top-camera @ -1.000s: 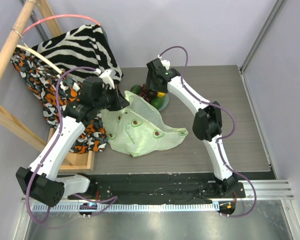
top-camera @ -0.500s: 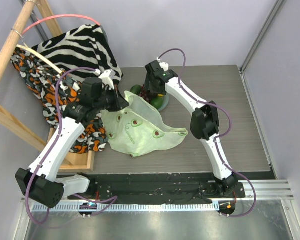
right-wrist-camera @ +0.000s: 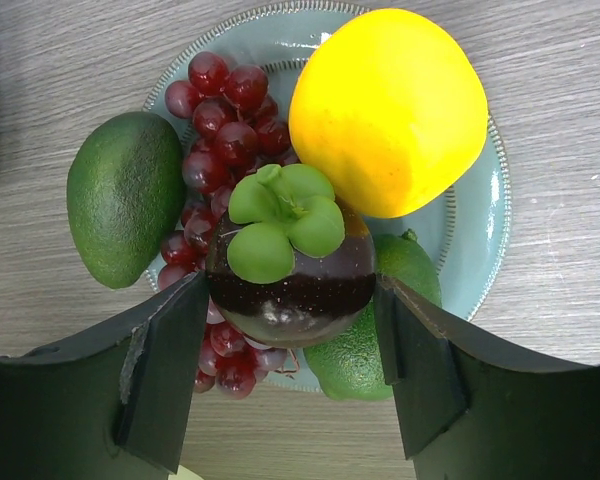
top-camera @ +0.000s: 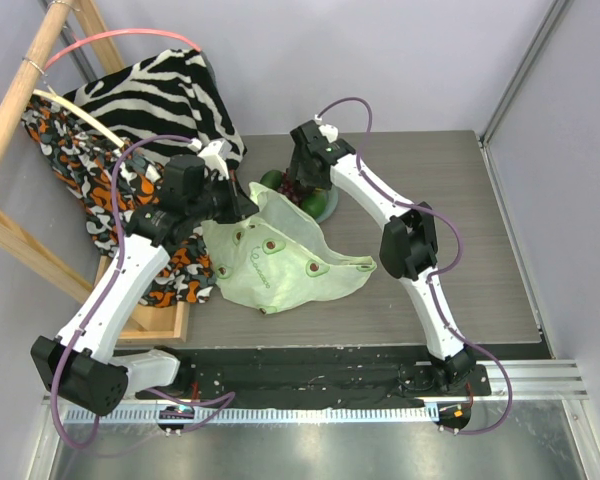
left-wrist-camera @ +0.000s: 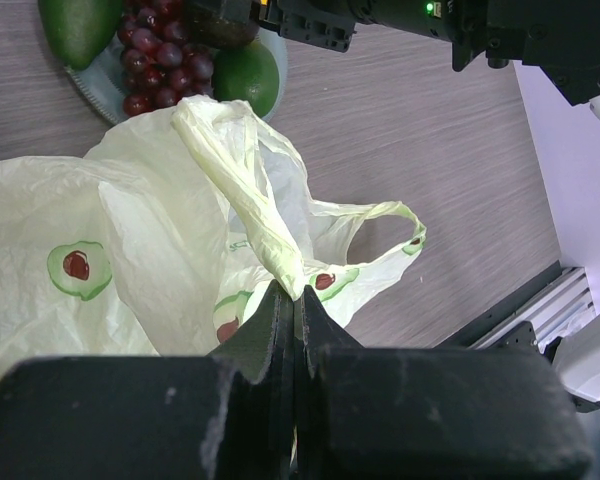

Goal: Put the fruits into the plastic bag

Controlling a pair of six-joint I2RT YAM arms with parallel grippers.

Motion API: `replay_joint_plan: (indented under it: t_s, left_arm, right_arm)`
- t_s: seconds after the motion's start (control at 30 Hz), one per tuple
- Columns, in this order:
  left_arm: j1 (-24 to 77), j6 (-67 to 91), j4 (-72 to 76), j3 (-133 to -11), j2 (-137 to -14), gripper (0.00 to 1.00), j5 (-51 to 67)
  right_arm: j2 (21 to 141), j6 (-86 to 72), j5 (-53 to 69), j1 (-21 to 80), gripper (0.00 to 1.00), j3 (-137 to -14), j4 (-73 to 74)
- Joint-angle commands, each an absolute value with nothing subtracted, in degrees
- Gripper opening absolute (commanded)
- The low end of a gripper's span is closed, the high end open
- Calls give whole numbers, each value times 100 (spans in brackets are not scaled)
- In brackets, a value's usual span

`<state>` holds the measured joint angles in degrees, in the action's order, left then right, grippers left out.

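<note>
The pale green plastic bag [top-camera: 280, 260] with avocado prints lies mid-table. My left gripper [top-camera: 242, 205] is shut on one bag handle [left-wrist-camera: 250, 190] and holds it up; the pinch shows in the left wrist view [left-wrist-camera: 295, 295]. The grey-blue plate [right-wrist-camera: 480, 230] holds the avocado [right-wrist-camera: 125, 200], grape bunch [right-wrist-camera: 220, 130], lemon [right-wrist-camera: 390, 110] and lime [right-wrist-camera: 380, 340]. My right gripper [right-wrist-camera: 290, 300] is over the plate [top-camera: 328, 205], its fingers open on both sides of the dark purple round fruit [right-wrist-camera: 290, 270] with a green leafy cap.
The zebra-striped cloth [top-camera: 165, 95] and an orange patterned cloth [top-camera: 75, 150] hang over a wooden frame [top-camera: 20, 110] at the left. The plate [left-wrist-camera: 100, 85] sits just behind the bag. Bare wooden tabletop [top-camera: 460, 230] lies to the right.
My right gripper has shifted slightly left over the plate and now hides the lemon in the top view. The left arm and bag have not moved.
</note>
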<state>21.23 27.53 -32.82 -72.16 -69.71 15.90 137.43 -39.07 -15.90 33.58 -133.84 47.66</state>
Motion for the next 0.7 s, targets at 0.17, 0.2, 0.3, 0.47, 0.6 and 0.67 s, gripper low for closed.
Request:
replay_joint_plan:
  t_s: [0.17, 0.2, 0.3, 0.47, 0.6, 0.67]
  left_arm:
    - [2101, 2628, -3059, -7216, -6943, 0, 1705]
    - [2101, 2619, -3059, -7216, -6961, 0, 1714]
    - [2092, 2610, -3059, -7216, -6961, 0, 1714]
    - [2100, 2610, -3041, -7207, -6979, 0, 1723]
    - [2100, 2619, -3050, -7207, -6978, 0, 1723]
    - [2092, 2619, -3050, -7198, -6978, 0, 1723]
  right_arm:
    - [13685, -4025, -1539, 3366, 64, -13597, 4562]
    - [13685, -4017, -1512, 3375, 63, -13579, 4553]
    - [13588, -4025, -1494, 3366, 59, -13483, 4474]
    - [13413, -4025, -1468, 3384, 55, -13368, 4412]
    - [13263, -4034, -1459, 3375, 51, -13289, 4403]
    - [13193, -4052, -1433, 3392, 50, -13219, 4351]
